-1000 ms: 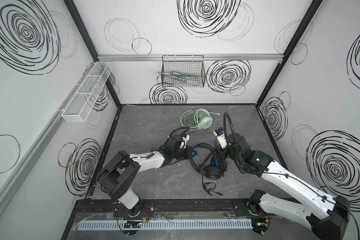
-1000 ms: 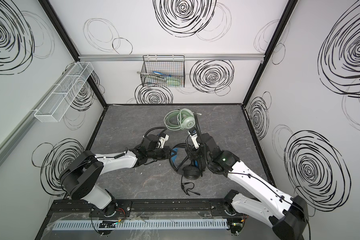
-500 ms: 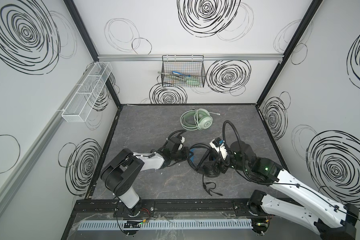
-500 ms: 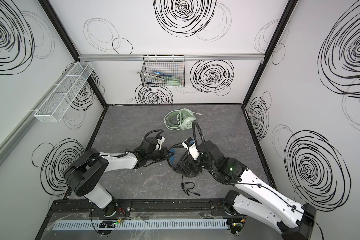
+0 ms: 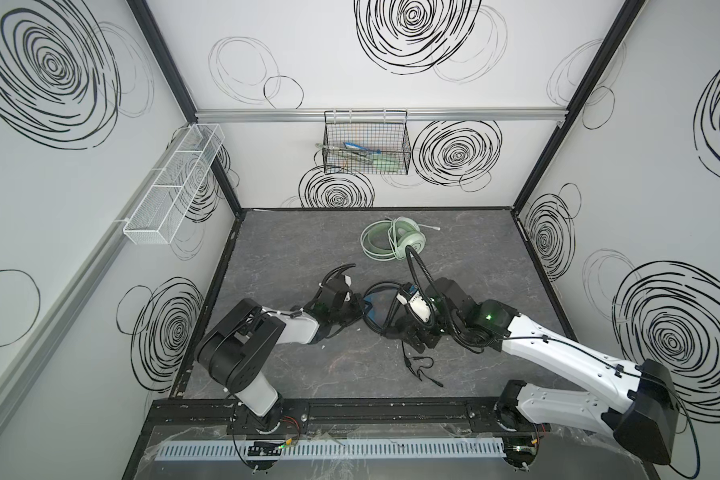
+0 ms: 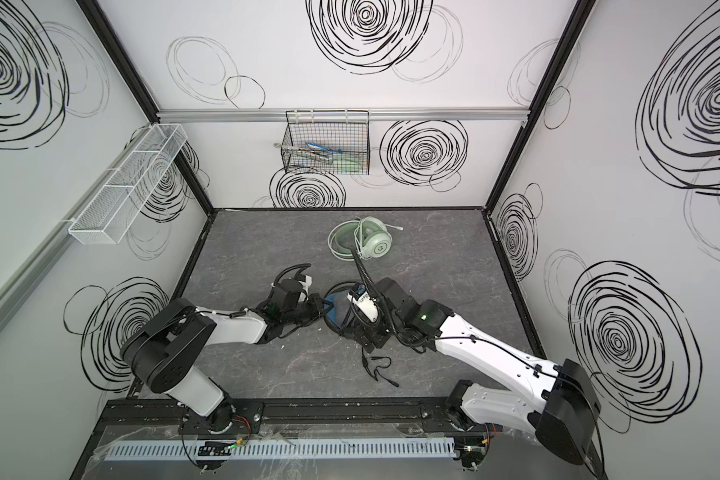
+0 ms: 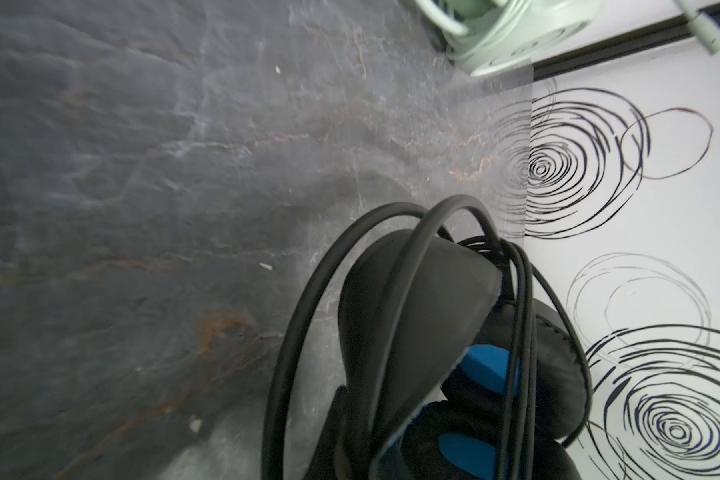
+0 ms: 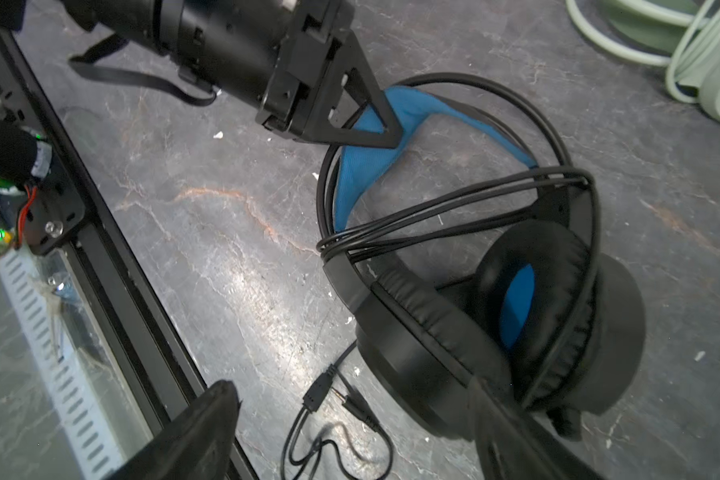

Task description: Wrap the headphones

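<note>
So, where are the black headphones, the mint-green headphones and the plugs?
black headphones (image 8: 425,324): right wrist view, ear cushion.
mint-green headphones (image 5: 412,235): in a top view, ear cup.
plugs (image 8: 358,407): right wrist view, one plug's body.

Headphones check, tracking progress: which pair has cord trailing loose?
The black pair with blue padding: its plug end lies loose on the table; the mint-green pair has its cord coiled.

Close on black headset (image 7: 425,316), low over dark marbled surface (image 7: 142,166). Black cord (image 7: 308,291) looped several times across the ear cup; blue padding (image 7: 485,368) showing behind it. Mint-green headset (image 7: 516,33) well apart, at the surface's edge by the spiral-patterned wall (image 7: 661,208). Pale stub (image 7: 707,37) beside it, possibly its mic, cropped.
</note>
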Robot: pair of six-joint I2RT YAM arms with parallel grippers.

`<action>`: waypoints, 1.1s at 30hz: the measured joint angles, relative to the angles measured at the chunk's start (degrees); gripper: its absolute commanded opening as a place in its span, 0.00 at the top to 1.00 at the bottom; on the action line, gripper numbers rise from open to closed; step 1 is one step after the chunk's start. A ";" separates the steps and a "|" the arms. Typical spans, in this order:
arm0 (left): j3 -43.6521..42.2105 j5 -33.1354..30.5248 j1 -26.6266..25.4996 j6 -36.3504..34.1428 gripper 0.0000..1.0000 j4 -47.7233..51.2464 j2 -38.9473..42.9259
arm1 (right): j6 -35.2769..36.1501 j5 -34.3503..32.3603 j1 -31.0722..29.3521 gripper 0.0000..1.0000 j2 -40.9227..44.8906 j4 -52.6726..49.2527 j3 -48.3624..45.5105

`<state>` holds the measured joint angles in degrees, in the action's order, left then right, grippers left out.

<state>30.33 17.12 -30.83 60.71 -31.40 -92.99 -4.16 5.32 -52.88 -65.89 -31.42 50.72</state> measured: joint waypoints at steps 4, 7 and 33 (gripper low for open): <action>-0.85 -0.72 1.44 1.53 1.00 -1.01 0.55 | -7.74 -1.38 -1.09 0.08 -0.52 0.20 1.79; -0.85 -0.68 1.81 1.88 1.00 -1.44 0.74 | -13.29 -1.53 -1.11 0.08 -0.35 0.13 0.02; 0.74 4.39 4.44 1.86 1.00 1.84 1.11 | -30.49 -9.90 -12.85 0.35 -5.90 11.69 -20.85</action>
<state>31.07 21.52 -26.39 62.57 -29.56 -91.88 -34.65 -4.58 -65.73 -71.79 -19.73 29.87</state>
